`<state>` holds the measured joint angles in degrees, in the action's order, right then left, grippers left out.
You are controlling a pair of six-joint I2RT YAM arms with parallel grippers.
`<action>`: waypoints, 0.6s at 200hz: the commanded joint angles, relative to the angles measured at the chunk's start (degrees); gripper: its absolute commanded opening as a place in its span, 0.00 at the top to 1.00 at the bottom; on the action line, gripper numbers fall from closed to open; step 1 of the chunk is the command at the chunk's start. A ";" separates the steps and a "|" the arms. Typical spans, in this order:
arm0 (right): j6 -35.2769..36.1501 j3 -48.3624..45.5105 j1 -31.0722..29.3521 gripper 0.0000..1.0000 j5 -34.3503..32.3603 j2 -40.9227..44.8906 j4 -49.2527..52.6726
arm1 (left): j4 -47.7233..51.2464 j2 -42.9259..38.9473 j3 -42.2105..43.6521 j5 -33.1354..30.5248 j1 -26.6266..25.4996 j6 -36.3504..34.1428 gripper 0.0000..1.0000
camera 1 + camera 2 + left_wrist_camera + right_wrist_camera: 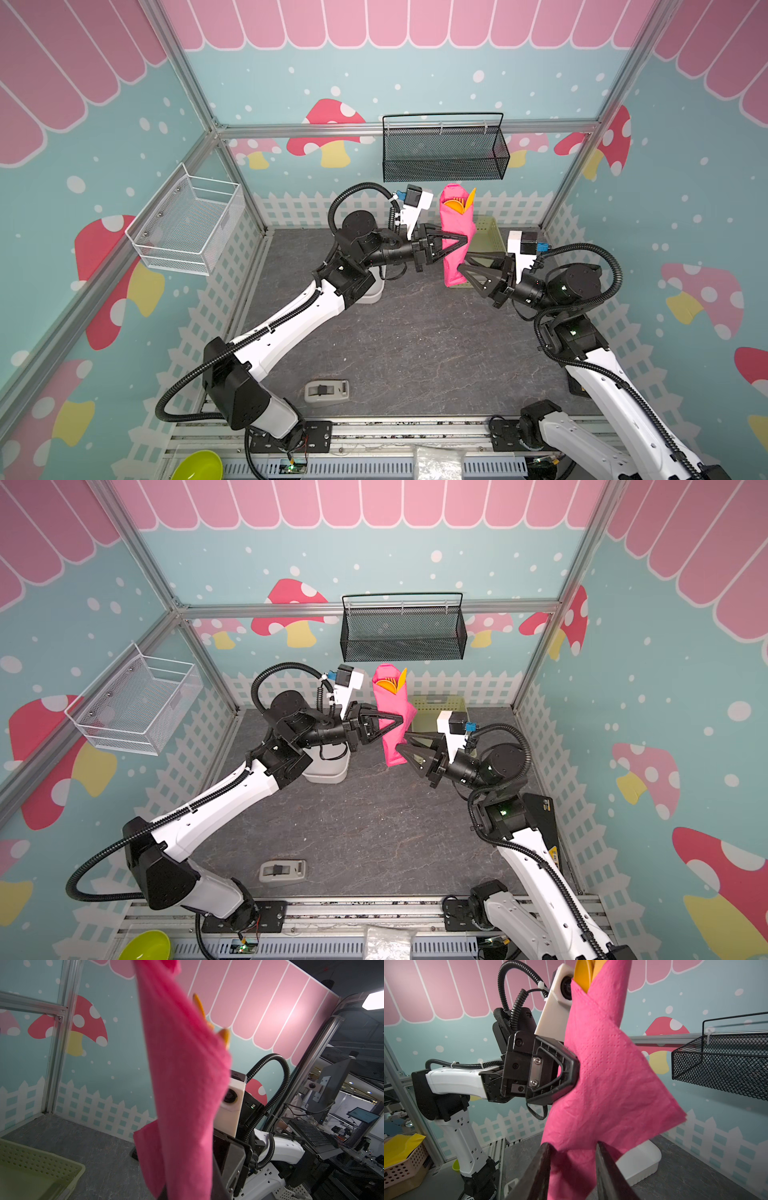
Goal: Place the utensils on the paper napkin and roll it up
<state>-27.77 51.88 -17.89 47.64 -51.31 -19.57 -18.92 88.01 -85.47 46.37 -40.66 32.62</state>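
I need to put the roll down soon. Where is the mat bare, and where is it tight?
Barest: the middle of the mat, bordered by the left arm and right arm at the sides, the grey device in front and the held napkin roll behind. Crowded: the back, with the white tub under the left arm and the green tray behind the roll.

The paper napkin [608, 1076] reads to me as thin matt tissue, embossed with dotted lines and finely creased. The utensils [583, 974] poking out are smooth, slightly glossy orange plastic. My left gripper [576, 1070] is matt black moulded plastic with bright metal screws. I see a black wire-mesh basket [444, 153], a white-coated mesh basket [187, 220], a perforated pale green plastic tray [31, 1159] and a matt, stone-veined tabletop [395, 340]
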 commanded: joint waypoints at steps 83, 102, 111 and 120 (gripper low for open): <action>0.30 1.95 0.21 0.58 -0.96 1.69 -3.24 | -3.93 0.93 -0.41 4.18 -0.98 2.00 0.99; 0.69 2.22 0.22 0.58 -2.33 2.62 -3.25 | -3.59 0.85 -0.31 4.17 -1.00 1.93 0.99; 0.95 2.39 0.22 0.57 -3.23 3.10 -3.26 | -3.41 0.76 -0.22 4.08 -1.00 1.83 0.99; 1.21 2.54 0.22 0.57 -4.02 3.57 -3.17 | -3.17 0.74 -0.12 3.93 -1.00 1.70 0.99</action>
<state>-28.12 52.38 -17.89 45.95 -49.63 -21.08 -21.28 88.62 -85.47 49.30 -41.39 34.13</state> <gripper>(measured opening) 0.425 0.104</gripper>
